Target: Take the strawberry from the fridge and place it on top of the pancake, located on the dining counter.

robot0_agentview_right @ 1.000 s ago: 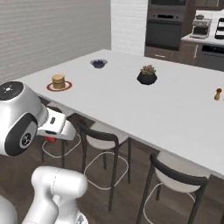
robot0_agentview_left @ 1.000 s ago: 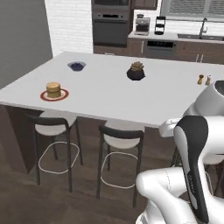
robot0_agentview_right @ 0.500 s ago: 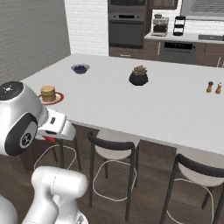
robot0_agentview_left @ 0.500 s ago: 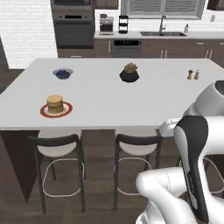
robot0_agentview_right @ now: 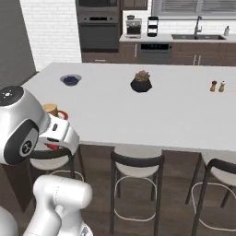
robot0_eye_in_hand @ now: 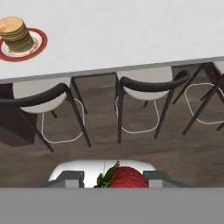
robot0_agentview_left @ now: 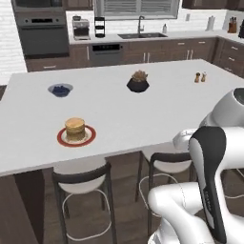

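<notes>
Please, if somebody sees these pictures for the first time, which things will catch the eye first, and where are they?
The bright red strawberry sits between the gripper fingertips at the bottom of the hand view. On the wide white dining counter, a pancake stack on a red plate stands near the front left edge. A dark plant pot sits mid-counter and a blue bowl further left.

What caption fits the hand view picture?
Gripper holding a strawberry above stools, pancake stack on the dining counter.

Surface: large white-topped dining counter (robot0_agentview_left: 143, 119) on a dark brown wood base.
Near left edge: stacked tan pancake (robot0_agentview_left: 75, 128) on a small red plate (robot0_agentview_left: 88, 138).
Further back, left: small dark-blue bowl (robot0_agentview_left: 60, 89).
Centre back: black potted plant (robot0_agentview_left: 138, 82).
Right back: two small brown shakers (robot0_agentview_left: 200, 76).
</notes>
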### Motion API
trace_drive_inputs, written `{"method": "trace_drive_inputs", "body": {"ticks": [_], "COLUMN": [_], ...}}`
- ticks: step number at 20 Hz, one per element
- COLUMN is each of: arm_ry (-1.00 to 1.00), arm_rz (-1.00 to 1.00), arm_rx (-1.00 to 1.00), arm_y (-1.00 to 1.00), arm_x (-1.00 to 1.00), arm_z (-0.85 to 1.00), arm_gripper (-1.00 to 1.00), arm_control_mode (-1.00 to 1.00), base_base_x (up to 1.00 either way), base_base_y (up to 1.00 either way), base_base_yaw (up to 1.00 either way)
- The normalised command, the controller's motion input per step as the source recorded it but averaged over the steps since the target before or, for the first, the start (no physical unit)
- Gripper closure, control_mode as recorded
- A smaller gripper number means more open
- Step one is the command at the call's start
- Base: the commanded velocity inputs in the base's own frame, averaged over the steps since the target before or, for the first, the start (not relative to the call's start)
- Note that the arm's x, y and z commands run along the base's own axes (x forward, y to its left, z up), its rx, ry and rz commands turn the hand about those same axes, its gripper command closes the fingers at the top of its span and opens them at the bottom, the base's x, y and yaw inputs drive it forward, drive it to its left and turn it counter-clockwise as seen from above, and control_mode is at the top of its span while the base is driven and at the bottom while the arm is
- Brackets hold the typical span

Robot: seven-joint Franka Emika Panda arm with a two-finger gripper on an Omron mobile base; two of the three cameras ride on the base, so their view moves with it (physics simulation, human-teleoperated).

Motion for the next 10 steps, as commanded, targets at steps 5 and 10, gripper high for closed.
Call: {"method": "trace_drive_inputs", "body": {"ticks": [5,10], "arm_ry": [0.0,0.0], "arm_rz": [0.0,0.0], "arm_rx": [0.0,0.0], "arm_y": [0.0,0.0], "arm_x": [0.0,0.0], "arm_z": [0.0,0.0], "arm_gripper": [1.0,1.0], "arm_control_mode": [1.0,1.0], "base_base_x": [0.36,0.25], "base_base_y": [0.98,0.95], "base_base_yaw": [-0.32,-0.03]}}
